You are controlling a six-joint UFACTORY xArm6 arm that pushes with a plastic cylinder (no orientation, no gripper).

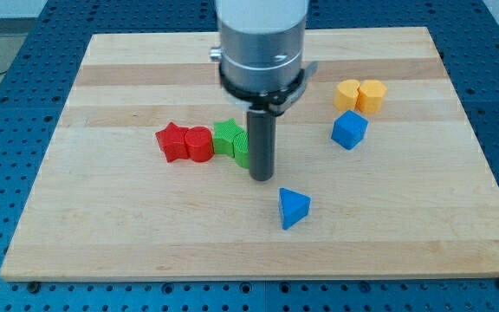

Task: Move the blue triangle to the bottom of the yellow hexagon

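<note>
A: Left to right on the counter (102, 225)?

B: A red star-like block (172, 141) touching a red block (199, 144), then green blocks (230, 139), partly hidden behind my rod. My tip (262, 178) sits just right of the greens. There are no jaws on this rig, only the rod.

A: And the target?

B: The blue triangle (294, 208) lies below-right of my tip, apart from it. The yellow hexagon (347, 94) touches another yellow block (372, 95) at the upper right, with a blue block (349, 130) just beneath.

A: Risks?

B: That blue block sits beside the goal spot, so the triangle could shove it into the yellows. An off-centre push may spin the triangle away.

A: Unclear?

B: The green shapes.
</note>
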